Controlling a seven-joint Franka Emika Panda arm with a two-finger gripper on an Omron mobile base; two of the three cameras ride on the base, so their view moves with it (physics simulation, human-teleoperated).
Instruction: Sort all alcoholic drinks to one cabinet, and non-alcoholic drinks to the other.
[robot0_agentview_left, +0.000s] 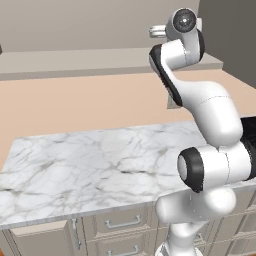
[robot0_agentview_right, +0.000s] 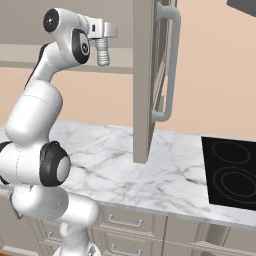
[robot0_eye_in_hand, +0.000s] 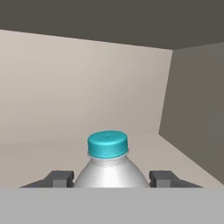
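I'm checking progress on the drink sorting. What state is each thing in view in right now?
Clear bottle: upright, teal cap on, between the fingers of the hand, inside the cabinet.
Hand: raised at upper cabinet height, fingers at either side of the bottle; whether they clamp it cannot be told.
Cabinet door: swung open.
Cooktop: burners dark.
Drawers: shut.

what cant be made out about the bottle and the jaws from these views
- Clear bottle: its lower body is cut off by the bottom of the hand view.
- Contact: there, the fingertips flank the bottle, but touch is unclear.
- Gripper: small in the right base view; jaw gap unreadable.
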